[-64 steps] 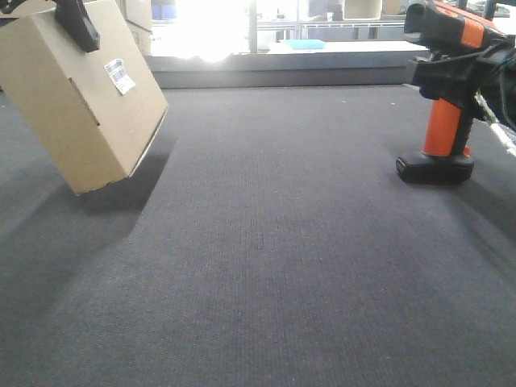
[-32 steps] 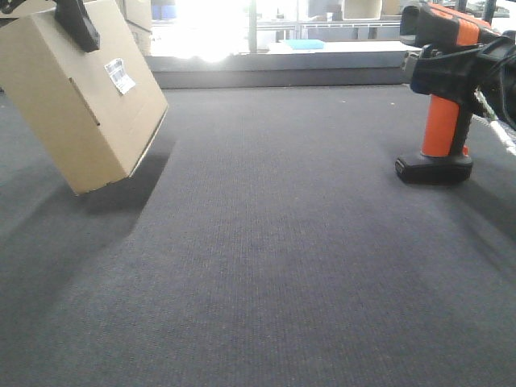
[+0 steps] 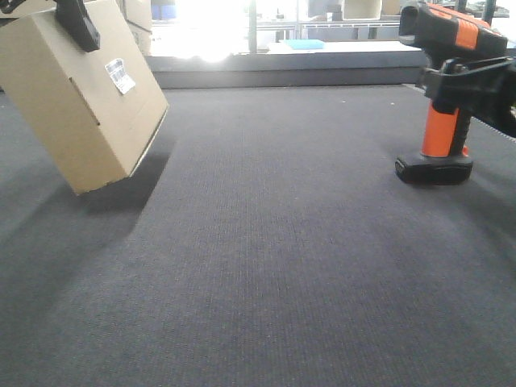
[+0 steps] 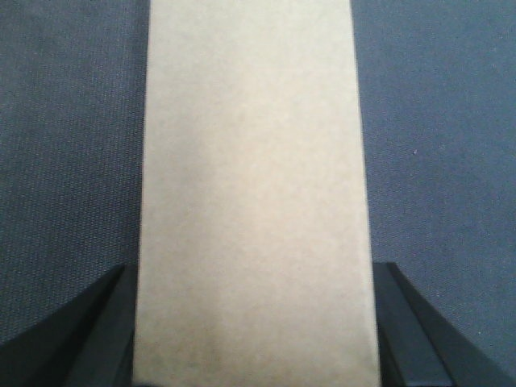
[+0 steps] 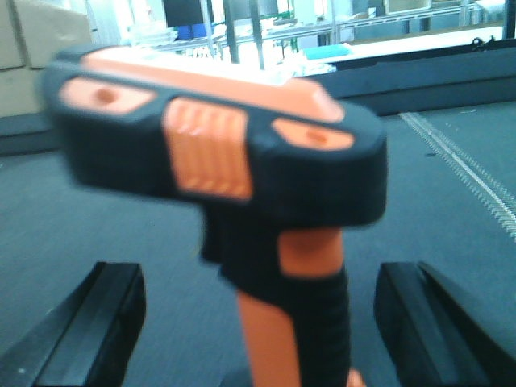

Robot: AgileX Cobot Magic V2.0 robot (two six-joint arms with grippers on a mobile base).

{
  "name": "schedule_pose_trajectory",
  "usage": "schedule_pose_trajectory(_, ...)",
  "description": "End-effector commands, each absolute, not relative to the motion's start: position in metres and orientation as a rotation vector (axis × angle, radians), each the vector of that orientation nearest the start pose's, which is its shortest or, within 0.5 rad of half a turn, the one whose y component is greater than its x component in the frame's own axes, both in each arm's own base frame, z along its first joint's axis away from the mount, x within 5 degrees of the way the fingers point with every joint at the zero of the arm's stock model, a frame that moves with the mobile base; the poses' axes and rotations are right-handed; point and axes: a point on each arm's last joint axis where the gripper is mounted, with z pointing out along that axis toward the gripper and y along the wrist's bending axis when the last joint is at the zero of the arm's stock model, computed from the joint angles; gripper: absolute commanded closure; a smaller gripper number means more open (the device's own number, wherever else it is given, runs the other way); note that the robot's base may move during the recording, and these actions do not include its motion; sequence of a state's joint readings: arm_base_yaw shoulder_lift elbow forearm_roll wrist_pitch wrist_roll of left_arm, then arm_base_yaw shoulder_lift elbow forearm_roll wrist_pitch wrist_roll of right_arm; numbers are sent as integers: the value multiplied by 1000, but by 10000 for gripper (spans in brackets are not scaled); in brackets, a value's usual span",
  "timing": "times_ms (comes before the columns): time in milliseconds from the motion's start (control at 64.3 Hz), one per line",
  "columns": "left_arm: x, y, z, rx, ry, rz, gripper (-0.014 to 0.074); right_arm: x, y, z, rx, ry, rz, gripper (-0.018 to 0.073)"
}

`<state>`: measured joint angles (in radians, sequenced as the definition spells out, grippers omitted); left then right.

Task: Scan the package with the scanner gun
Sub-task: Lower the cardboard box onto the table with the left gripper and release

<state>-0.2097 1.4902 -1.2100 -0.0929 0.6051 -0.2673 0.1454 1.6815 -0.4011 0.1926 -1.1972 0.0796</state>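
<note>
Left pincer (image 4: pixel 254 355) clamps the tan package (image 3: pixel 81 101), tilted on its lower corner near the left edge of the dark mat (image 3: pixel 274 258), white label (image 3: pixel 120 76) facing up-right. Right pincer (image 5: pixel 250 339) straddles the scanner gun (image 3: pixel 442 89) with fingers (image 5: pixel 89 330) spread clear, the gun standing near the mat's right edge.

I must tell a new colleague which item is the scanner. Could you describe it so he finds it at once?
Look at the right side of the dark mat. The scanner stands upright there on a flat black foot. Only it has an orange stem.
</note>
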Motion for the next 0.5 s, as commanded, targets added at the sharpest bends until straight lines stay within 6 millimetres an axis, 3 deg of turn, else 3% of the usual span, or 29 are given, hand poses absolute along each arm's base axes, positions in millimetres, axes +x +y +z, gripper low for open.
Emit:
schedule_pose_trajectory(0,322,-75,320,-136,2356,-338,582,256,23,181,129,1538,100,96)
schedule_pose_trajectory(93,322,-75,320,-135,2356,-336,582,238,20,188,130,1521,103,165)
schedule_pose_trajectory(171,322,-73,319,-110,2362,-300,582,222,18,197,131,1521,111,354)
schedule_pose_trajectory(404,321,-63,317,17,2375,-98,582,197,23,225,17,1516,139,715)
schedule_pose_trajectory(482,320,-60,316,41,2400,-41,582,181,24,239,-27,1520,152,719)
